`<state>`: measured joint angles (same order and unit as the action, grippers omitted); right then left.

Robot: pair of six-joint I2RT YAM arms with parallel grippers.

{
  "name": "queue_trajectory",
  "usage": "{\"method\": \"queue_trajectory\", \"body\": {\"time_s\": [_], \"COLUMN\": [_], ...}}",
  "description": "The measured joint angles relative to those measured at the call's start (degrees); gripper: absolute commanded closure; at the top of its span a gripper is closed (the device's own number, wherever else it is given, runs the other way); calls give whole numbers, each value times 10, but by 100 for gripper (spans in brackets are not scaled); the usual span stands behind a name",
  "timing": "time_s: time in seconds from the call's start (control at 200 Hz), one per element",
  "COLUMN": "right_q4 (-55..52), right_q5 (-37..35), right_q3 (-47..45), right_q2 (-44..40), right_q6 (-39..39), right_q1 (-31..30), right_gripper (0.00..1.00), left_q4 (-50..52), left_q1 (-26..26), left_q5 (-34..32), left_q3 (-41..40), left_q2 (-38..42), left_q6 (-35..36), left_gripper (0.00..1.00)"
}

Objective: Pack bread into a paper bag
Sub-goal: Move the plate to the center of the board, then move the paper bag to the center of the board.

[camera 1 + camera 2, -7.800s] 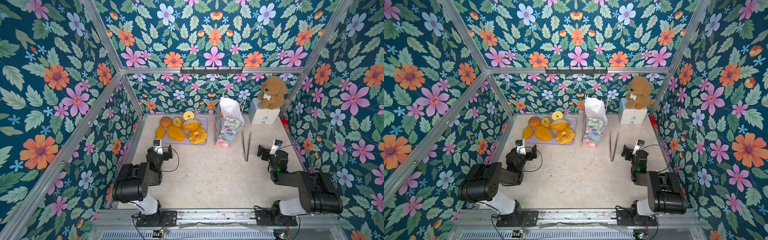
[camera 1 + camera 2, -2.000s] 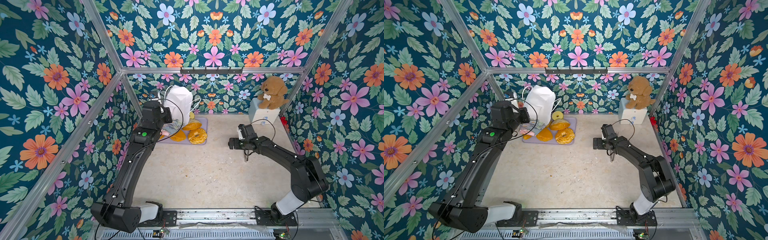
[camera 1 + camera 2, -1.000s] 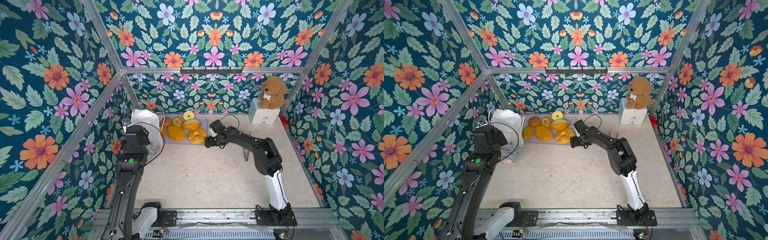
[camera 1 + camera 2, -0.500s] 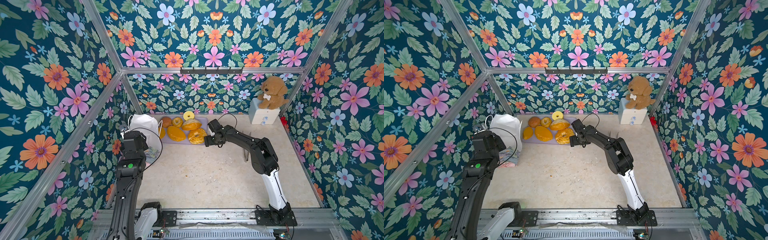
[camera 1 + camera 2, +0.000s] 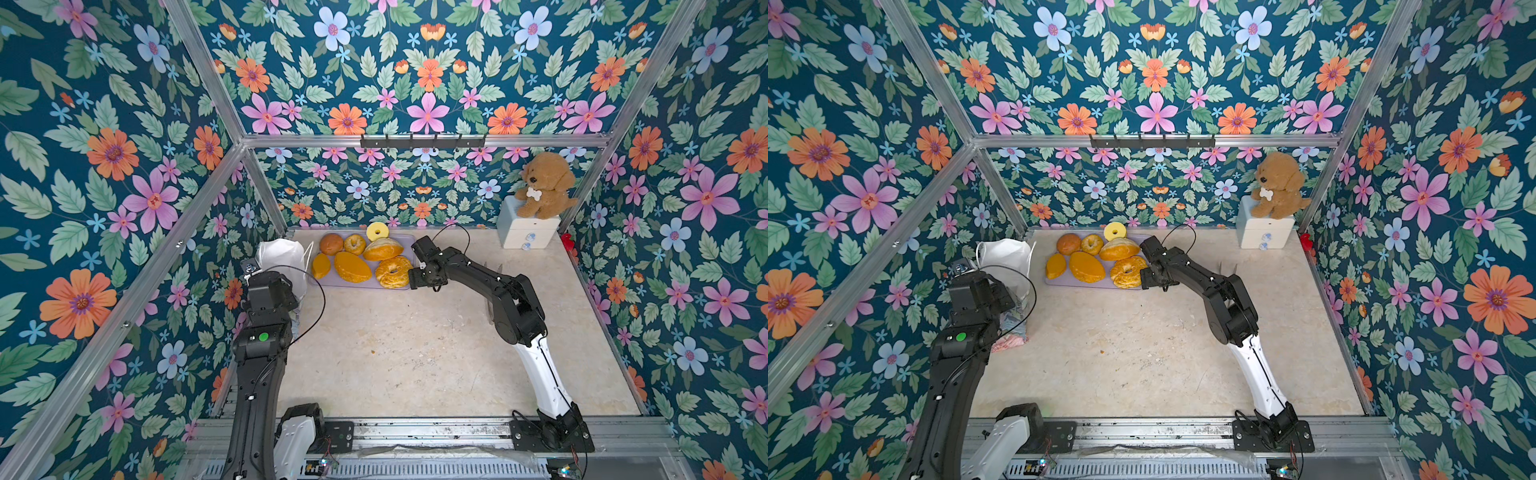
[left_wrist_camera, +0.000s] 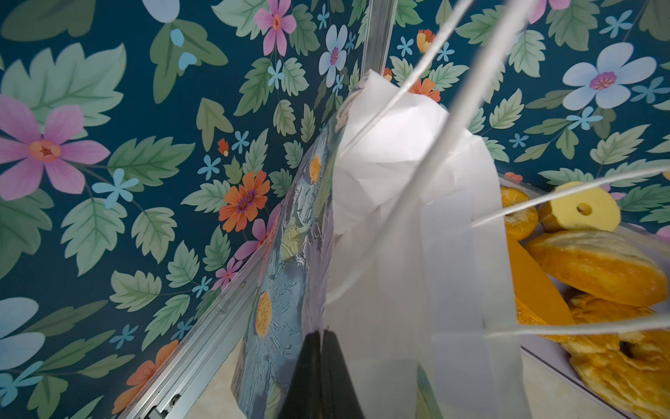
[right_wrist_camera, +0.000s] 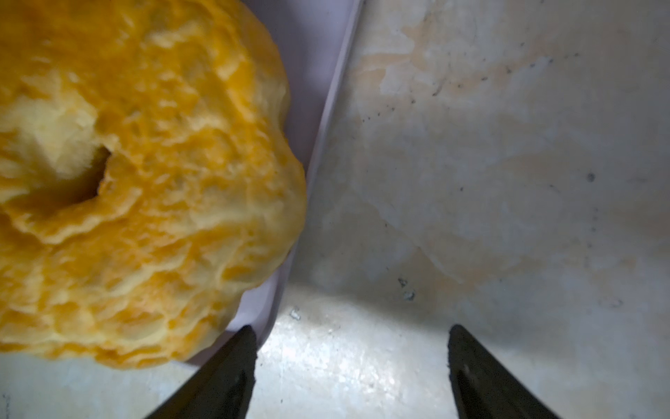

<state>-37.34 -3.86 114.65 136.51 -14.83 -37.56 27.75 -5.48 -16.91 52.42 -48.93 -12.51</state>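
tabletop (image 5: 415, 353): paper bag (image 5: 282, 262) upright, left gripper (image 6: 322, 337) clamping it; right gripper (image 7: 351, 327) spread wide.

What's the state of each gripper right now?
Left gripper: closed on the bag wall.
Right gripper: open, empty, beside the ring.

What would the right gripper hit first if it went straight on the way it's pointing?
Likely the table, just beside the tray; the knobbly ring sits slightly aside from the right gripper. Depth is unclear.
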Motion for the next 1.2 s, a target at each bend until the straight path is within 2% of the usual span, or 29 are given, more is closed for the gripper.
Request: {"method": "queue_trajectory", "body": {"time_s": [0.23,0.36,0.575,0.755,0.805,0.875,1.199], "right_q4": [-7,-19,-35,-35,-31,-19,18], "right_q5": [2,8,9,21,21,25,68], "right_q3": [36,68,113,111,106,87,-50], "right_q2": [29,48,75,76,74,64,-17], "right_q6": [-5,-5,-5,-20,-33,-51,-35], "right_q1": [-2,-8,-14,-13,-12,-4,48], "right_gripper": [19,27,56,91,96,98,98], "left_q4": [-11,-16,-24,-29,-30,-34,-40], "left_q1": [-2,-3,-5,-6,-6,-7,-7], "left_q5": [8,14,20,28,31,35,66], "left_q3": [-7,-10,-16,-20,-21,-23,-23], "left_q2": [-1,-2,-3,-3,-3,-3,-6], "left_q6": [4,4,5,7,7,8,8], "left_gripper": [100,100,100,100,100,100,100]}}
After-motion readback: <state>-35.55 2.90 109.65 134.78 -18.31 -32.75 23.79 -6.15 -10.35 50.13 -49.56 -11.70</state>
